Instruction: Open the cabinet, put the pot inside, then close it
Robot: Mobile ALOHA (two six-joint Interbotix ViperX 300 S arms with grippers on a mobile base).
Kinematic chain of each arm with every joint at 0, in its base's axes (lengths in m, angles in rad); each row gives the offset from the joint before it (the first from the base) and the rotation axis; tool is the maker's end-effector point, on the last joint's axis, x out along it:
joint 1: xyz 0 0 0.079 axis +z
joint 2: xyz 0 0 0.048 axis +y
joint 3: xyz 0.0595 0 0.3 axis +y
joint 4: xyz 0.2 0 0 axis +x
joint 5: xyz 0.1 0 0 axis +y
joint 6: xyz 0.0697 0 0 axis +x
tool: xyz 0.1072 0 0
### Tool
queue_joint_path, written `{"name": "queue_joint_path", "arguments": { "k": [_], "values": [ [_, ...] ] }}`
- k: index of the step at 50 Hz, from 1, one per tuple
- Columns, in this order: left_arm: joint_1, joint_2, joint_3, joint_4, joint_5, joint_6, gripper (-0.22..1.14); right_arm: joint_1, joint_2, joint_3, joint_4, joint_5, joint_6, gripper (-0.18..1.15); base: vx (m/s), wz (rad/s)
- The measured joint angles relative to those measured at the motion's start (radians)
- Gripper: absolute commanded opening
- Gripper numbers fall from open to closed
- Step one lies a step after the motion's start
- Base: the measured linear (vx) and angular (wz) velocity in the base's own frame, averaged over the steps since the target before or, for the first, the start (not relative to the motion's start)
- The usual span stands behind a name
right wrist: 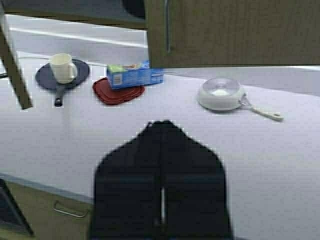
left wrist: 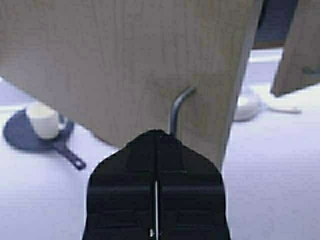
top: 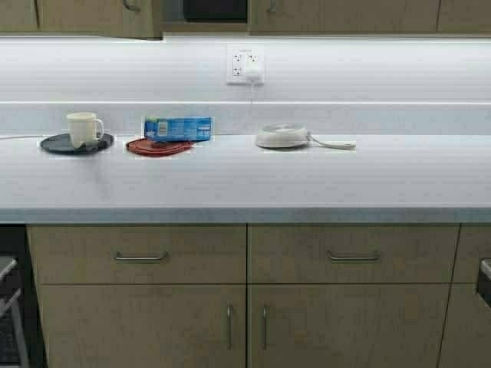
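The cabinet's left door (left wrist: pixel 125 65) fills the left wrist view, tan wood grain with a bent metal bar handle (left wrist: pixel 176 107). My left gripper (left wrist: pixel 157 132) is shut, its tips right at the handle's lower end, not visibly around it. In the right wrist view that door's edge (right wrist: pixel 15 65) stands swung out, while the right door (right wrist: pixel 225 30) is closed. My right gripper (right wrist: pixel 162 123) is shut with nothing in it, hovering over the counter. The pot is in the open cabinet. Only bits of both arms show at the sides of the high view, which catches only the cabinet's bottom edge (top: pixel 138 19).
On the counter (top: pixel 245 180) a cream mug (top: pixel 83 127) stands on a flat dark pan (top: pixel 57 143). A blue box (top: pixel 178 128) rests on a red lid (top: pixel 157 147). A cream frying pan (top: pixel 282 136) lies mid-counter. Drawer fronts (top: pixel 142 257) are below.
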Motion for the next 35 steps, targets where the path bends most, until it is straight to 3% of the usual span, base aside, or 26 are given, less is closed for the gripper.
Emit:
{"name": "queue_joint_path", "arguments": {
  "k": [9,20,24,29,35],
  "values": [
    [-0.020,-0.144,0.118,0.000,-0.009,0.003,0.04,0.049,0.098,-0.049,0.046,-0.060,-0.005,0.07,0.04,0.08],
    [-0.078,-0.133,0.110,0.006,-0.021,0.009,0.04,0.031,0.414,-0.308,0.051,-0.097,-0.005,0.07,0.07,0.12],
    [-0.094,-0.101,0.081,0.011,-0.032,0.014,0.04,0.015,0.456,-0.351,0.051,-0.086,0.002,0.07,0.10,0.15],
    [-0.101,-0.055,0.037,0.021,-0.032,0.012,0.04,0.023,0.417,-0.324,0.048,-0.055,-0.006,0.07,0.13,0.12],
    [-0.146,-0.034,0.003,0.028,-0.026,0.014,0.04,0.017,0.290,-0.206,0.048,-0.018,-0.005,0.07,0.16,0.07]
  ]
}}
